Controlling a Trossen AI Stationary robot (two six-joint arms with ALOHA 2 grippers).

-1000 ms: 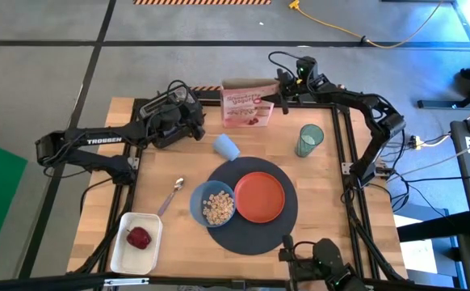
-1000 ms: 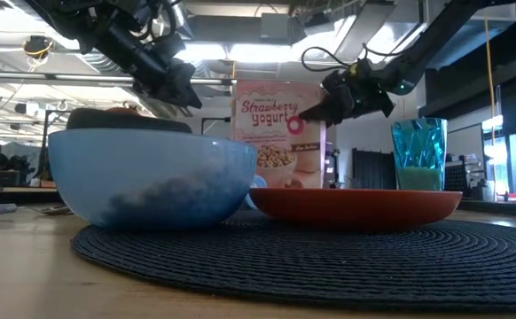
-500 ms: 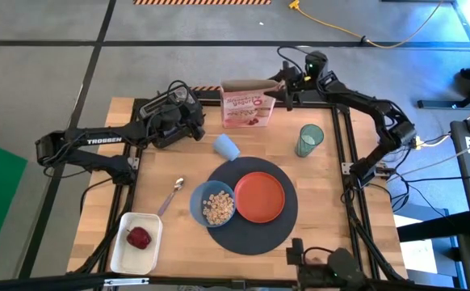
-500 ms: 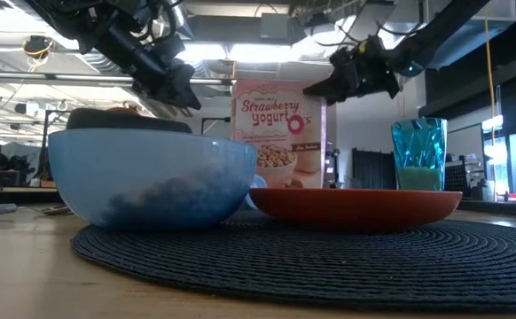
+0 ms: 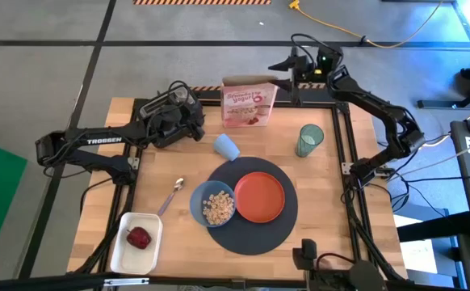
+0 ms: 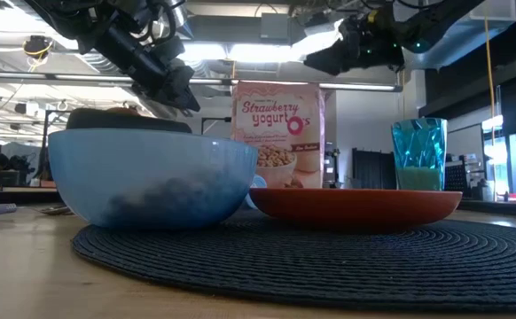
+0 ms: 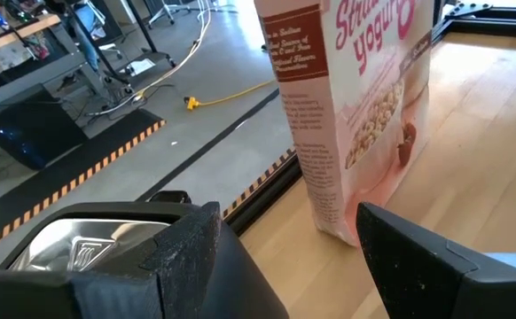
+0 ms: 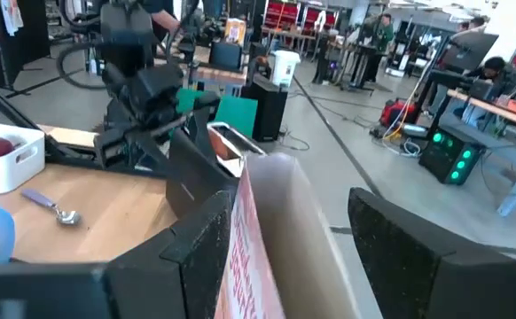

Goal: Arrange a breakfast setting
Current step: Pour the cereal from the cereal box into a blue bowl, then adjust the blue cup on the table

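Black toaster [image 5: 168, 106], small blue cup [image 5: 226, 147], white tray [image 5: 120, 251]

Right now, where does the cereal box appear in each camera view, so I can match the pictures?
High view: cereal box stands at the table's far edge, centre.
Low view: the box stands upright behind the blue bowl and orange plate.
Left wrist view: it fills the upper centre.
Right wrist view: its open top shows between the fingers.
Shared landmark: the box's pink front.
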